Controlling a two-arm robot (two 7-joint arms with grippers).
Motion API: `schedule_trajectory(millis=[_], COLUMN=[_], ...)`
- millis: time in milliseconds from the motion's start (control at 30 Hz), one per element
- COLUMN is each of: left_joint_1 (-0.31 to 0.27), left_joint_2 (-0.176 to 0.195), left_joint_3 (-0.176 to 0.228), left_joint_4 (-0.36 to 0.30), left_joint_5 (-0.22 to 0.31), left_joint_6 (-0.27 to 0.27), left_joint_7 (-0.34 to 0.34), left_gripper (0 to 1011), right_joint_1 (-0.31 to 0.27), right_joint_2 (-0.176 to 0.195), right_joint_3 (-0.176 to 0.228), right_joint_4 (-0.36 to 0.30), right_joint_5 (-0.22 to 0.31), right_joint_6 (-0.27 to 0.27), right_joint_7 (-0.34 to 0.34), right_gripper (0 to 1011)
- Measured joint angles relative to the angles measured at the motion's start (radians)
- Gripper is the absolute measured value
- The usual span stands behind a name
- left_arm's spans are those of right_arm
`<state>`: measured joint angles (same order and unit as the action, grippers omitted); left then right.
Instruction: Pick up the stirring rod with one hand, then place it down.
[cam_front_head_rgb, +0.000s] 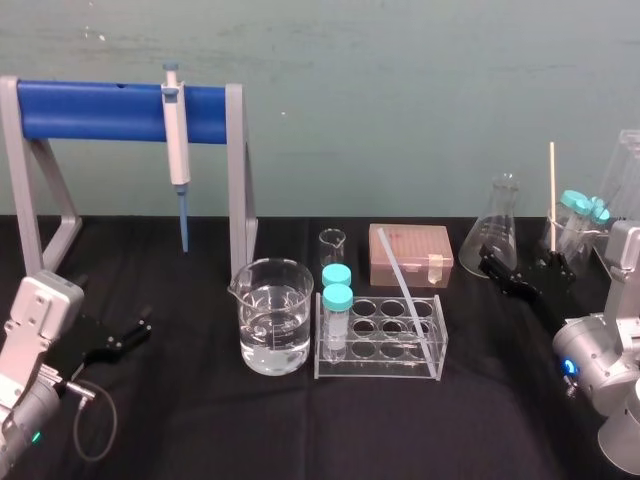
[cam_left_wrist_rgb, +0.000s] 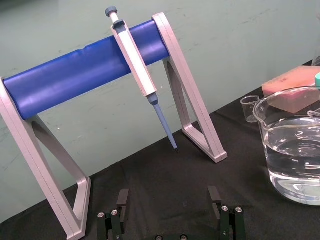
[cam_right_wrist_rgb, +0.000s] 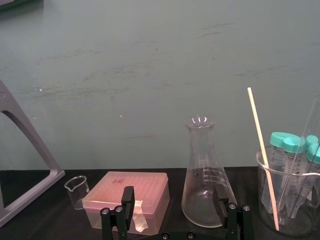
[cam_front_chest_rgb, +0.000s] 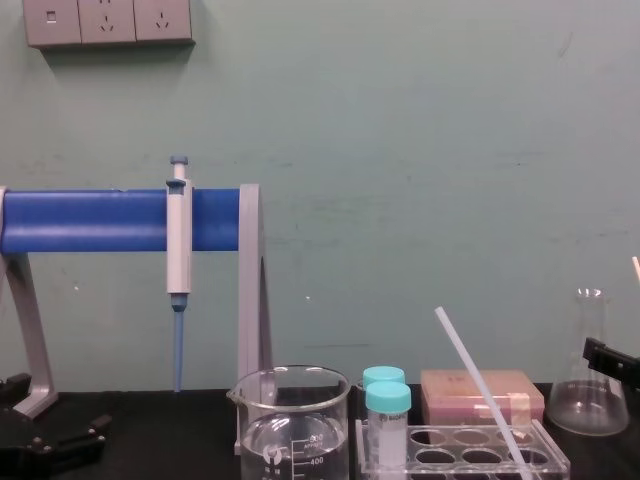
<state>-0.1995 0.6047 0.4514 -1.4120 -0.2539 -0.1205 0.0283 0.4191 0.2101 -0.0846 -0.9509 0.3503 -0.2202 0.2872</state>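
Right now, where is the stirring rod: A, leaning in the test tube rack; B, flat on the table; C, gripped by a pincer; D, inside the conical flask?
A: the stirring rod slants up out of the clear test tube rack, lower end inside it.

White print on the clear glass beaker of water (cam_front_chest_rgb: 290, 405), facing the chest camera: I read "400" beside the graduation ticks, with fainter print just above. The conical glass flask (cam_right_wrist_rgb: 205, 175) has scale marks too, too small to read.
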Motion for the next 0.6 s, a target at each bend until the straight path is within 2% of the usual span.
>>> schedule_trajectory(millis=[600], left_joint_1=[0.000], left_joint_2=[0.000], left_joint_3=[0.000], left_joint_4=[0.000], left_joint_5=[0.000], left_joint_6=[0.000], left_joint_7=[0.000], left_gripper=[1000], right_joint_1=[0.000], right_joint_2=[0.001], right_joint_3=[-0.003], right_joint_4=[-0.001], right_joint_5=[0.000], right_joint_6=[-0.004], right_joint_7=[0.000], right_gripper=[1000])
